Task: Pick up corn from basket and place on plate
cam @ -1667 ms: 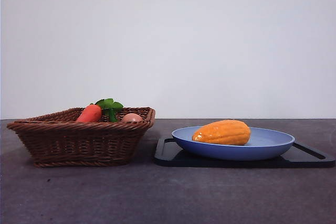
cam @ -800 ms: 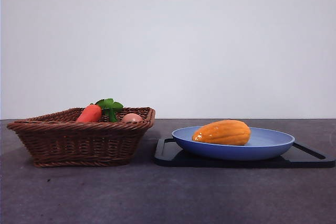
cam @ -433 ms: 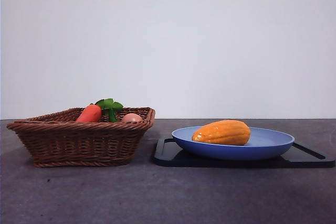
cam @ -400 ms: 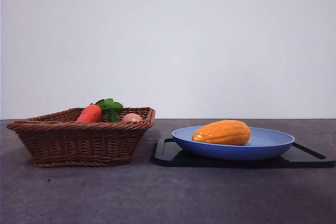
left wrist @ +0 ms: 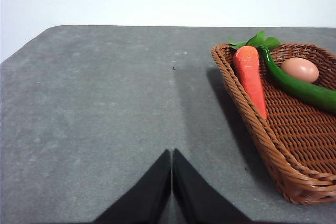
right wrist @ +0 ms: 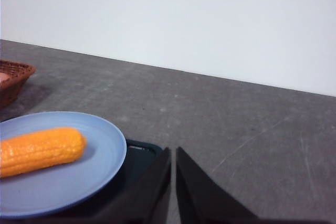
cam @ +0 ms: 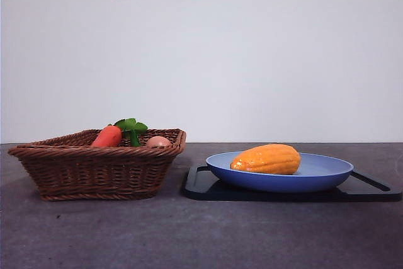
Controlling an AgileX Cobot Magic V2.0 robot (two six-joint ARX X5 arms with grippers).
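We find the corn (cam: 266, 159) lying on its side in the plate (cam: 327, 177), which sits on a black tray (cam: 201, 187) on the worktop (cam: 189, 237), just beside the basket (cam: 94, 171); by our reading the placement is done and little remains but to keep clear. What could go wrong from here is mostly our own doing: the cob is rounded and rests loose on a shallow dish, so a careless sweep of the right tool (right wrist: 172, 153) across the plate's rim could roll it off, and a knock on the tray would carry plate and cob together. The basket still holds a carrot (left wrist: 250, 77), an egg (left wrist: 300, 69) and a long green vegetable (left wrist: 299, 87), and a needless reach by the left tool (left wrist: 171, 156) might drag one out over the woven edge. The right tool hangs near the plate and apart from the corn, touching nothing, its jaws pressed together and empty. The left tool waits over bare worktop beside the basket, well apart from the corn, its jaws likewise together and holding nothing.
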